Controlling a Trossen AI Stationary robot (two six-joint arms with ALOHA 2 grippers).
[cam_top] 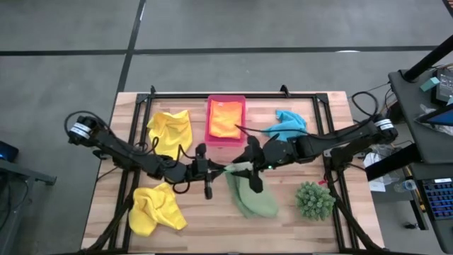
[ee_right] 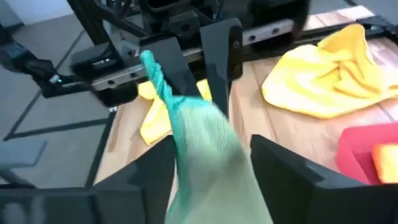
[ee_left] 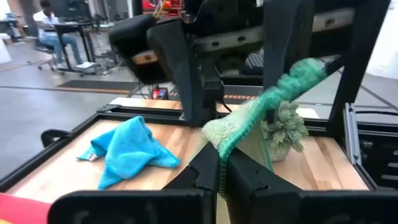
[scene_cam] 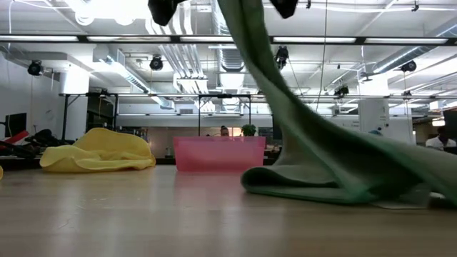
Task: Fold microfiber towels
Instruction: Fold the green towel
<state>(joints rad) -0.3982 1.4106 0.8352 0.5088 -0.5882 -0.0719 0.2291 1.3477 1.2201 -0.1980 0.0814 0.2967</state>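
Left hand (ee_left: 221, 165) pinched tight on light green towel (cam_top: 251, 195) corner, mid-table, lifted; right hand (ee_right: 211, 162) spread open around it, gripping nothing. Risk: thin pinch slipping, towel dropping back bunched, fold ruined.

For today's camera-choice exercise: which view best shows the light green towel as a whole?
The high view: the light green towel shows whole, lying on the table with one corner raised between both grippers. The low view shows it draped from above; the wrist views show only the pinched, stretched corner.
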